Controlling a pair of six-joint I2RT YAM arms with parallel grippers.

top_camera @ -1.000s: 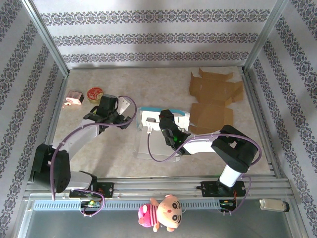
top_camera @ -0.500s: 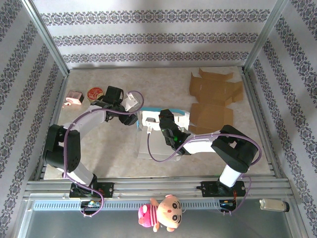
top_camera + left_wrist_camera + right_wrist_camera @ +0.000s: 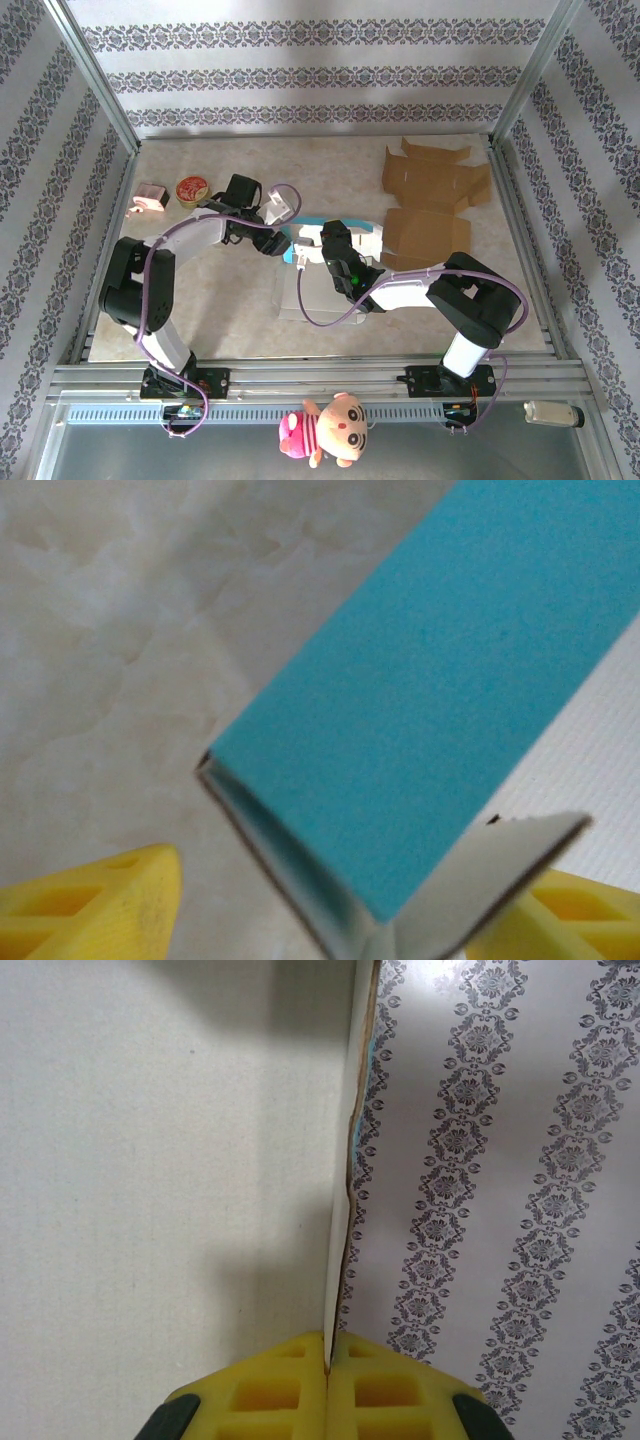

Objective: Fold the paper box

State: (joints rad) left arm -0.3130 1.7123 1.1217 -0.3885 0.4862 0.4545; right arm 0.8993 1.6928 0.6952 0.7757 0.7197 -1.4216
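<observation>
Mid-table, pinching a white wall of the paper box (image 3: 366, 236) with the right gripper (image 3: 327, 1345), clamped tight; just beyond, straddling its teal flap (image 3: 440, 710) with the left gripper (image 3: 325, 910), jaws apart; likely mid flap-fold; next calls for gripping that flap, turning it inward.

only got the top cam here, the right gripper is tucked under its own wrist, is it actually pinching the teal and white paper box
Observer: yes. On the right wrist camera the right gripper is shut on an upright white wall of the teal and white paper box. The wall's edge rises from between the yellow pads.
Operator: and the left gripper, grabbed anything
Observer: not clamped. On the left wrist camera the left gripper has its yellow fingers apart, with a corner of the box between them.
Operator: what does that corner look like
Observer: a teal panel meets a white flap at a sharp fold.
</observation>
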